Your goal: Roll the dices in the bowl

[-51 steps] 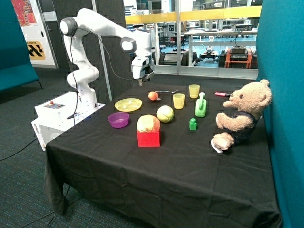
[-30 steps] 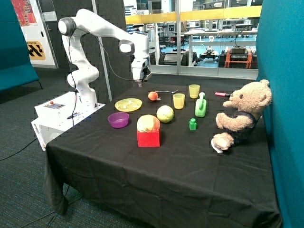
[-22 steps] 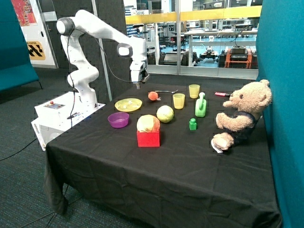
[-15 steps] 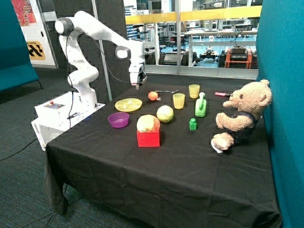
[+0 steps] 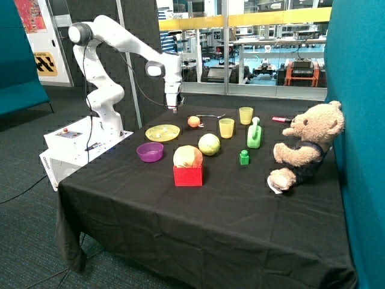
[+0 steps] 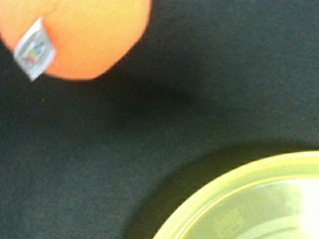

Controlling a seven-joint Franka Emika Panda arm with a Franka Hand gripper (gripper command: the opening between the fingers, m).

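The purple bowl (image 5: 150,152) sits near the table's front-left part, in front of the flat yellow plate (image 5: 162,132). I can't make out whether there are any dices in either view. My gripper (image 5: 174,109) hangs above the table's back edge, between the yellow plate and the orange fruit (image 5: 193,121), well behind and above the bowl. The wrist view shows only the orange fruit with a sticker (image 6: 75,35) and the plate's rim (image 6: 234,199) on the black cloth. The bowl is out of the wrist view.
A red box (image 5: 187,174) with a round fruit on it, a yellow-green ball (image 5: 209,144), two yellow cups (image 5: 226,127), a green bottle (image 5: 254,135), a small green block (image 5: 243,158) and a teddy bear (image 5: 307,147) stand on the black cloth.
The arm has swung the gripper sideways away from the cups and lowered it a little, from above the orange fruit toward the yellow plate. Nothing on the table moved.
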